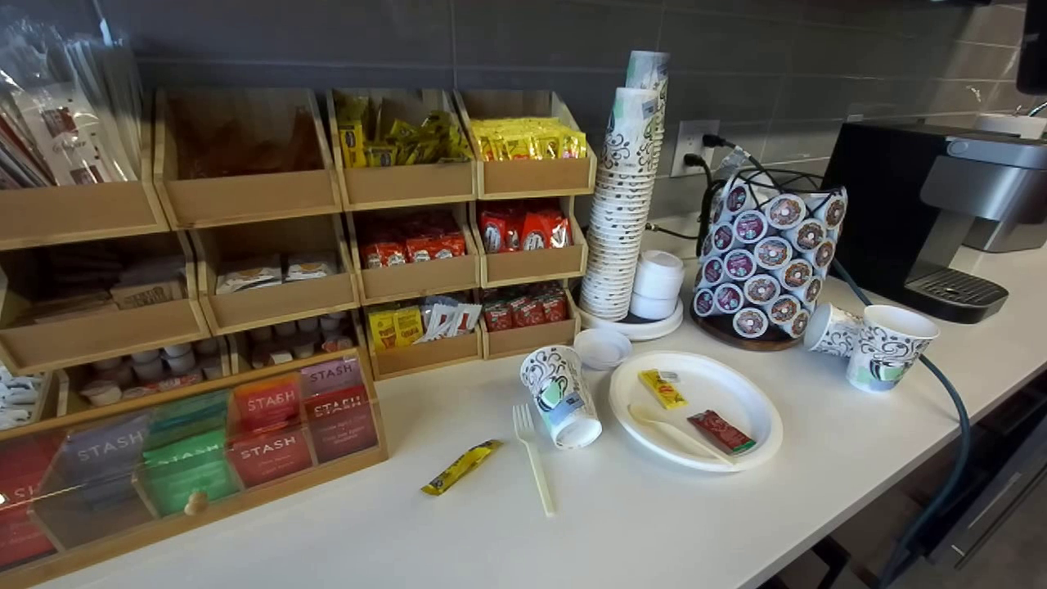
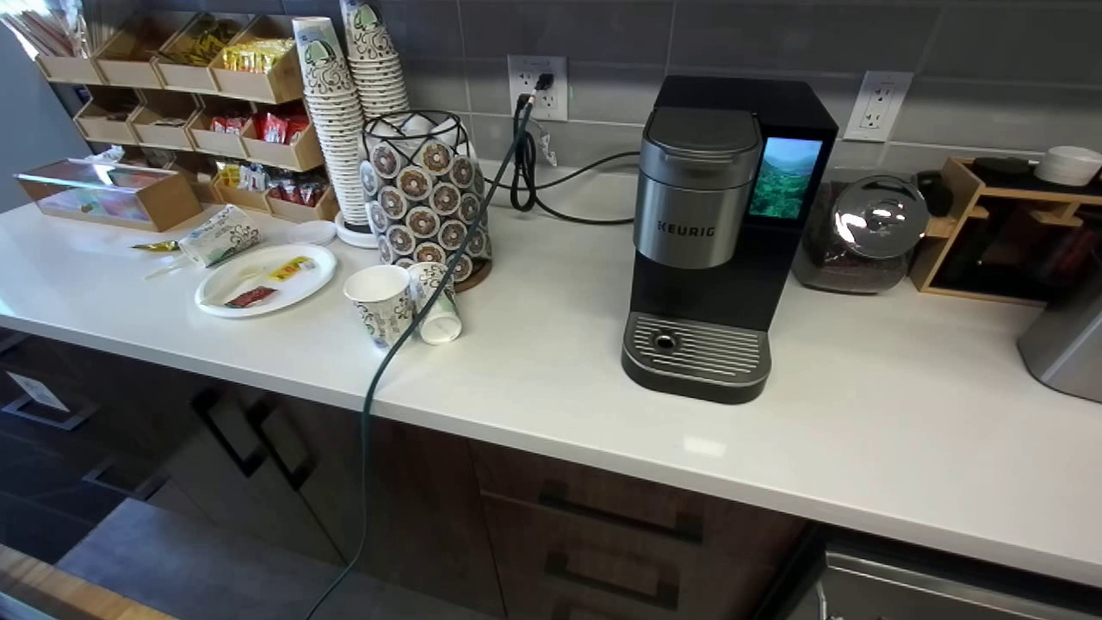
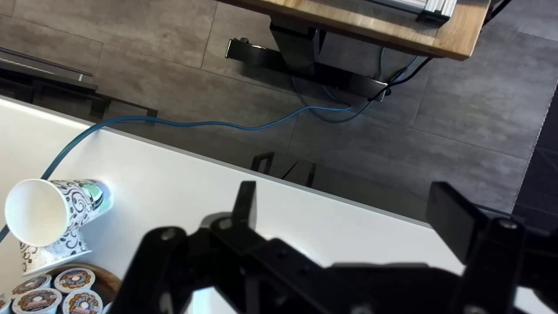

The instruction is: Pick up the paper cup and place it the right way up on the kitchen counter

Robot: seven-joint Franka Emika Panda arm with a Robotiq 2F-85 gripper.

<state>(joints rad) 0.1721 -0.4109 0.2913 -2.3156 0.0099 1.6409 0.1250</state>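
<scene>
The paper cup (image 1: 556, 388) by the fork (image 1: 537, 466) lies sideways on the counter (image 1: 638, 532), needing righting, I'd guess. The gripper (image 3: 344, 207) hangs empty, jaws spread, likely to straddle it.

The kitchen counter (image 2: 542, 344) offers open room beside the Keurig coffee maker (image 2: 697, 207) and a bare strip in front of the disposable plate (image 2: 312, 282). Between them a teal cord (image 3: 135, 118) crosses the front edge; tall cup stacks (image 2: 340, 146) and the K-cup carousel (image 2: 428, 207) stand in the way toward the wall.
</scene>
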